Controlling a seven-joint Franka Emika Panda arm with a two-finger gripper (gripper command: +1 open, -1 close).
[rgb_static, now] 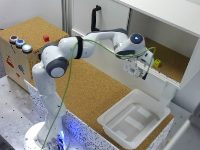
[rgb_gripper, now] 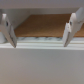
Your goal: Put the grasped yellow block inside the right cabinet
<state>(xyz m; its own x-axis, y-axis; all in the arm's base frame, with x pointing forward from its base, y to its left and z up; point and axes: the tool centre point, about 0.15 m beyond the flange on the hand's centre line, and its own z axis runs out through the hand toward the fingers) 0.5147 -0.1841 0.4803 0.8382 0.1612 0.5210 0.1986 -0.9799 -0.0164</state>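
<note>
Presently
Right cabinet [rgb_static: 172, 62]: large white box with flat white walls and a brown, grainy cork floor; its far side is cut off by the frame edge.
Yellow block [rgb_static: 157, 63]: tiny bright cube lying on the cork floor inside the cabinet, near the front lip.
Gripper [rgb_static: 141, 70]: fingers spread apart, nothing between them in the wrist view; it sits at the cabinet's front edge, the block just beside it on the exterior view's right, apart from the fingertips.
Fingers [rgb_gripper: 7, 31]: pale, blurred wedges.
Hidden: the block cannot be made out in the wrist view.
Tub [rgb_static: 134, 120]: shallow white plastic, rounded corners.
</note>
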